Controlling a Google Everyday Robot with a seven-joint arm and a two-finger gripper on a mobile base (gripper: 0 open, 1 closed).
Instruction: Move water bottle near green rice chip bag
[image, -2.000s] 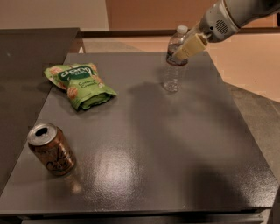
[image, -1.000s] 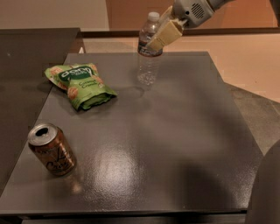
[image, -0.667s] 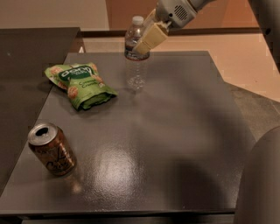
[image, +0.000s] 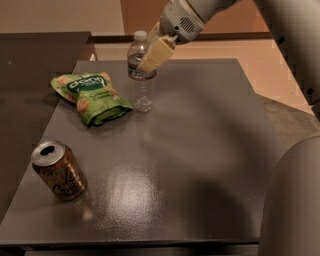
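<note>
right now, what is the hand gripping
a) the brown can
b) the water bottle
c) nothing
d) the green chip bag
b: the hand, at the back of the table, is closed on the upper part of the water bottle, just right of the green chip bag; the brown can sits apart at the front left.

A dark grey table (image: 200, 150) with a soft sheen of overhead light fills the scene. A second dark tabletop (image: 35, 60) sits to its left. Behind are a beige wall (image: 60, 15) and a brown panel (image: 142, 12); tan floor (image: 280, 60) lies to the right. The gripper (image: 146, 64) hangs over the table's far edge.
</note>
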